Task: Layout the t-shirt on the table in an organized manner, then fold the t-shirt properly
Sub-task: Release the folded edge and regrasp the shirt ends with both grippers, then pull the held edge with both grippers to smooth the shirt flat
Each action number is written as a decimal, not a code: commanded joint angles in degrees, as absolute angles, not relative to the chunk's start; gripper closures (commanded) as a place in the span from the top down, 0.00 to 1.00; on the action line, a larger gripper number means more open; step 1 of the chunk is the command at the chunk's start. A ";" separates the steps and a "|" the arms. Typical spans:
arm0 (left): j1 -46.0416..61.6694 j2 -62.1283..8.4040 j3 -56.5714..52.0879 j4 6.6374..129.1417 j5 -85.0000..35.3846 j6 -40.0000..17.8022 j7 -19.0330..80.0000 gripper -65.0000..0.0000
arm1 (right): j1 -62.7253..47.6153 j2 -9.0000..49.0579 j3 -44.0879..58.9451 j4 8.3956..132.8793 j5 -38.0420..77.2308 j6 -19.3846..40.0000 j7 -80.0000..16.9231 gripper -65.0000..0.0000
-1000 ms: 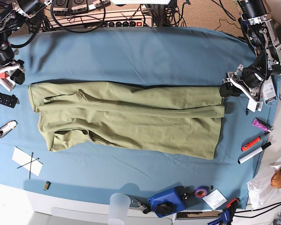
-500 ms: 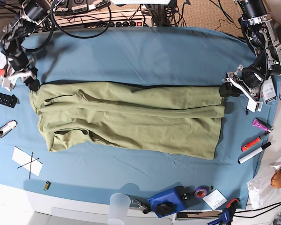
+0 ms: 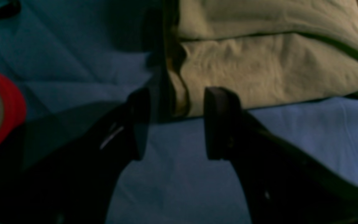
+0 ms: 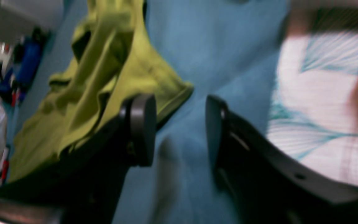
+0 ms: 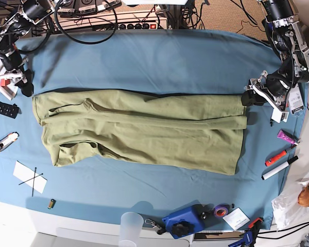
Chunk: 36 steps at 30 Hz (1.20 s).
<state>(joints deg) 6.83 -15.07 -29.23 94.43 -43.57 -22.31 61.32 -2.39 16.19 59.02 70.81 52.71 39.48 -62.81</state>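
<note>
Overhead view of cluttered workspace. Power strip (image 5: 139,24) with red switch and tangled black cables (image 5: 87,23) run along far edge, beyond both pincers. Brownish floor (image 5: 226,13) visible past cables. White ledge (image 5: 10,218) at near side, well away from pincers, carries translucent plastic cup (image 5: 131,229). Crumpled plastic bag (image 5: 293,198) at near right corner. Lighting even, soft shadows.
</note>
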 commanded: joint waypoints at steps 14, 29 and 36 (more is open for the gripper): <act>6.20 -15.73 -29.43 95.31 -44.62 -22.57 60.45 0.44 | 0.84 17.61 50.83 71.50 45.69 32.16 -53.91 0.41; 6.63 -15.53 -29.39 95.26 -46.83 -24.03 59.96 0.44 | 1.15 15.09 49.82 71.50 44.07 31.88 -53.58 0.41; 6.07 -15.25 -29.41 90.65 -46.70 -23.83 57.98 0.44 | 1.13 15.09 49.82 71.50 44.07 32.05 -55.16 0.41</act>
<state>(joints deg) 6.63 -14.63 -29.26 90.00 -45.78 -23.73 58.61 0.69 14.15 49.76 70.76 44.01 31.81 -54.22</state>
